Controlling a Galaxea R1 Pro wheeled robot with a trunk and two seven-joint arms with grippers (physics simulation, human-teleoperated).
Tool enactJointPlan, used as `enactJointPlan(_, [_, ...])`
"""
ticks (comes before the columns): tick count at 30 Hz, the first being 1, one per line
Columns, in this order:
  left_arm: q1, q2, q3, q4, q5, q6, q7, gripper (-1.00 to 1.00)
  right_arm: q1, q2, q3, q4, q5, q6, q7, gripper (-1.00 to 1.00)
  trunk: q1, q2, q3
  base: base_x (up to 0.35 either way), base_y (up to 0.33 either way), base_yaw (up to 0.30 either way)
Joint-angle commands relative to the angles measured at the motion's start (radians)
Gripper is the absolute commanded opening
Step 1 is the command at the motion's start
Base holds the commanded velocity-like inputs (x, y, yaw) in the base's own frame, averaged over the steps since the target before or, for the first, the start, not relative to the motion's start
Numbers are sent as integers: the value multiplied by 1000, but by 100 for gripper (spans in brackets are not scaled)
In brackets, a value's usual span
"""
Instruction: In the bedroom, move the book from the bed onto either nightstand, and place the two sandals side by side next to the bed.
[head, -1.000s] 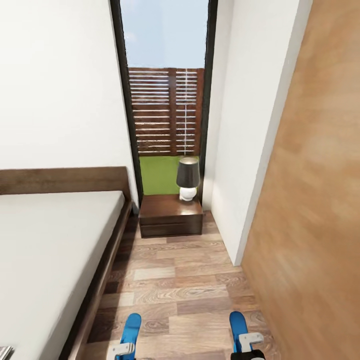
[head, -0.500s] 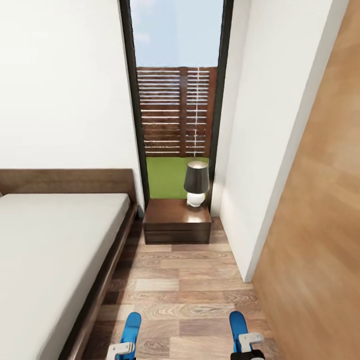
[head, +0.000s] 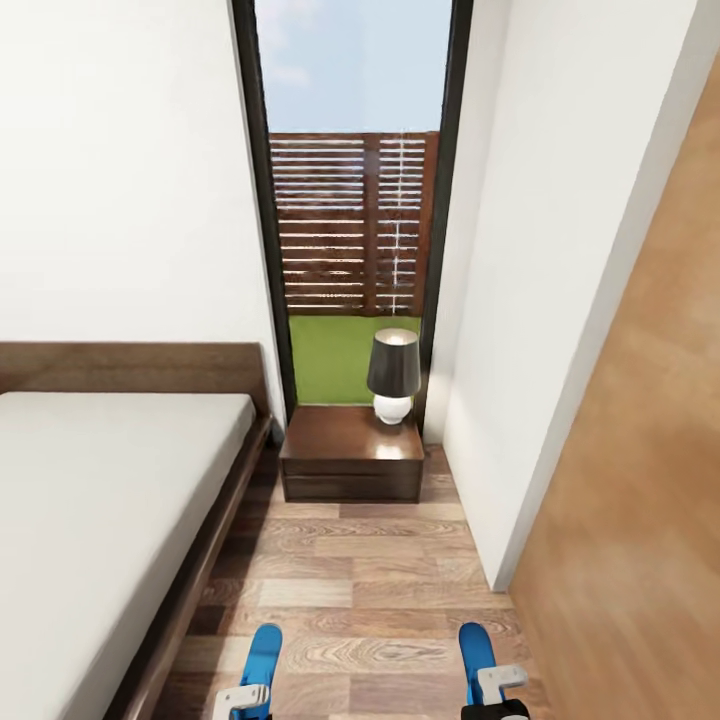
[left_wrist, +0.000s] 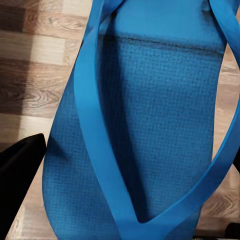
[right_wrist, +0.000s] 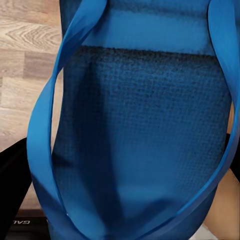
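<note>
While I look down the aisle: the bed lies at my left, the nightstand ahead carrying a lamp.
Left gripper: clamped on one blue sandal, held over the wood floor.
Right gripper: clamped on the other sandal.
Book: nowhere I can point to.
</note>
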Motion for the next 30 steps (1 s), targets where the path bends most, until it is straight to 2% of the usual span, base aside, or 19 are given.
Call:
enactJointPlan(1, [-1,0,-9,1,8,-4,7,-100,0,0,8,-2,1,7,-6,-100,1,-1,-1,252,-25,4])
enactJointPlan(10, [-1,1,-9,1,8,-4,7,-100,0,-1,8,-2,1,7,-6,-100,1,-1,-1,242,-8,52])
enactJointPlan(21, [-1,0,-9,1,8,-4,7,-100,0,-2,8,-2,1,7,-6,-100,1,-1,-1,177,-5,163])
enactJointPlan(30, [-1,1,-9,1,9,-4,7,-100,0,-1,8,-2,1,7,-6,-100,1,-1,-1,153,-138,122])
